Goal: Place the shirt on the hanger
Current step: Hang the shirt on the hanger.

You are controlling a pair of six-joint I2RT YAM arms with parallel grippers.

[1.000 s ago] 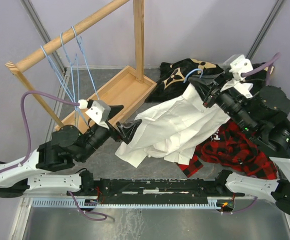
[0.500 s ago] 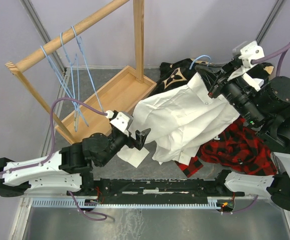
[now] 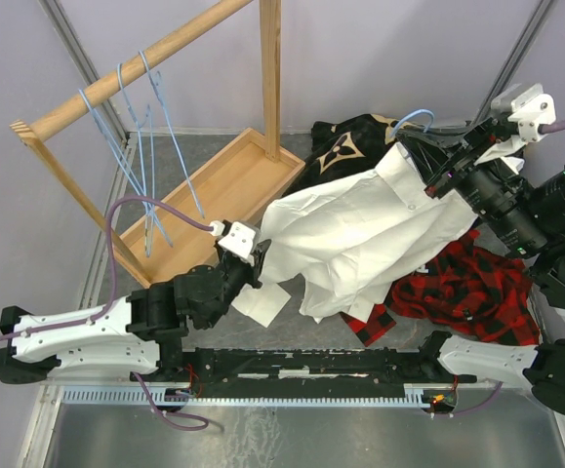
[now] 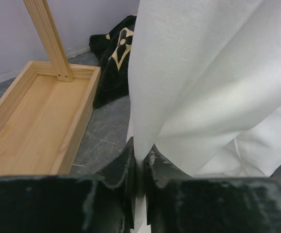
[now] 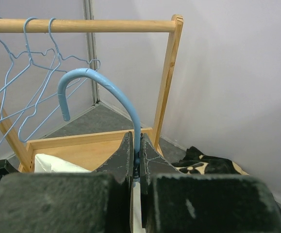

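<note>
Left pincer (image 4: 139, 158), just right of the wooden rack (image 3: 225, 177), is pinching the shirt (image 3: 360, 239) by a fold. Shirt is hanging draped farther right of rack. Right pincer (image 5: 136, 154), farthest right of rack, is clamping the hanger (image 5: 108, 87) at its neck.

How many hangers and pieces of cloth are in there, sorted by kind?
Blue wire hangers: 4 (3 on the wooden rail, 1 in the right tool)
White shirt: 1
Red plaid garment: 1
Black flowered blanket: 1
Total: 7
</note>
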